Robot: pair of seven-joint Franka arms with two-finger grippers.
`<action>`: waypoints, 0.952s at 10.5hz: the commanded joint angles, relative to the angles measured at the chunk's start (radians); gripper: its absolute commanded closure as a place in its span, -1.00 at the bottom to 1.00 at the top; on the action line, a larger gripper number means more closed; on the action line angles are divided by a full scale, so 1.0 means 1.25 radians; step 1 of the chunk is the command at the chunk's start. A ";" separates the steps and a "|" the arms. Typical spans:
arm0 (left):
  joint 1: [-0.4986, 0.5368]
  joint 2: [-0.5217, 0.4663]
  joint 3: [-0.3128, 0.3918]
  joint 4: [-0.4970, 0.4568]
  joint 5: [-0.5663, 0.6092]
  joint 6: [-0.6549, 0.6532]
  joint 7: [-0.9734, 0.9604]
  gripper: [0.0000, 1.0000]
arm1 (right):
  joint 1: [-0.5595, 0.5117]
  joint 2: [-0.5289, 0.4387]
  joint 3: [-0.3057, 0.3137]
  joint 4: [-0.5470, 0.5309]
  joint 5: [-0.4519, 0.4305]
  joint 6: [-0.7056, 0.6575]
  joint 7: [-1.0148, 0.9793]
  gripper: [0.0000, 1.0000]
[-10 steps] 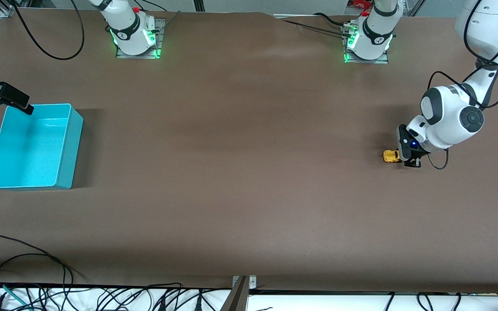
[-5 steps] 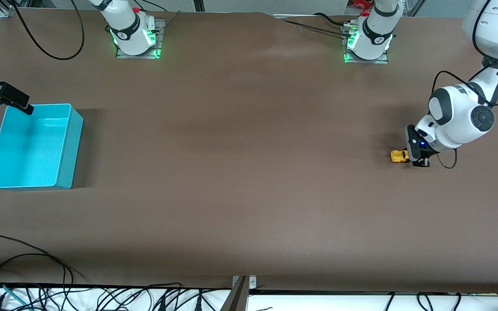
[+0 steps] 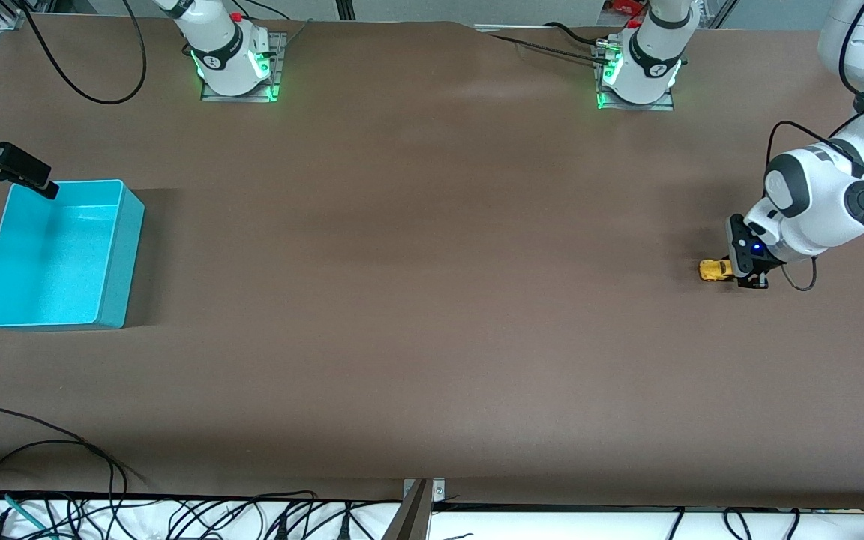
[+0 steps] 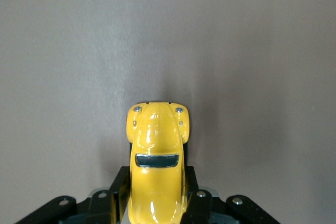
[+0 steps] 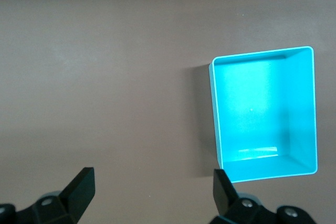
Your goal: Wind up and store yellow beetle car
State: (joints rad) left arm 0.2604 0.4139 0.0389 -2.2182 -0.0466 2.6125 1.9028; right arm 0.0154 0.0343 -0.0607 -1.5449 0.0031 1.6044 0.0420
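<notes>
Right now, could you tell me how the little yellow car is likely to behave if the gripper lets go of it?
The yellow beetle car, pinched in the shut left gripper low on the table, has wheels, so it would probably roll. Its glossy rounded body looks hard and slippery. It seems light for its size.

Brown table (image 3: 417, 300), evenly lit

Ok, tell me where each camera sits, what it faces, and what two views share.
Front view: high across the table, facing both bases; shows both arms.
Left wrist view: on the left arm, looking at the car held in the left gripper.
Right wrist view: on the right arm, looking down at the bin; open right gripper.
Shared: front shows the car and bin too.
</notes>
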 commanded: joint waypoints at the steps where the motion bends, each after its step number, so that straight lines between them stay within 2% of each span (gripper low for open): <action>1: 0.008 0.055 0.040 0.002 -0.027 0.001 0.089 1.00 | -0.001 0.003 0.002 0.014 0.006 -0.004 0.004 -1.00; 7: 0.019 0.068 0.069 0.022 -0.028 0.002 0.126 1.00 | -0.001 0.003 0.002 0.014 0.006 -0.004 0.004 -1.00; 8: 0.017 0.066 0.069 0.023 -0.028 0.002 0.121 0.23 | -0.001 0.003 0.002 0.012 0.006 -0.004 0.004 -1.00; 9: 0.017 0.062 0.068 0.029 -0.029 0.000 0.120 -0.99 | -0.001 0.003 0.002 0.014 0.006 -0.004 0.004 -1.00; 10: 0.014 0.062 0.068 0.034 -0.047 -0.007 0.114 -1.00 | -0.001 0.003 0.002 0.012 0.006 -0.004 0.004 -1.00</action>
State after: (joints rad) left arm 0.2797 0.4385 0.1114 -2.1948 -0.0575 2.6085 2.0032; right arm 0.0155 0.0343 -0.0606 -1.5449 0.0031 1.6044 0.0420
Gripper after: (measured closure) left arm 0.476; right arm 0.000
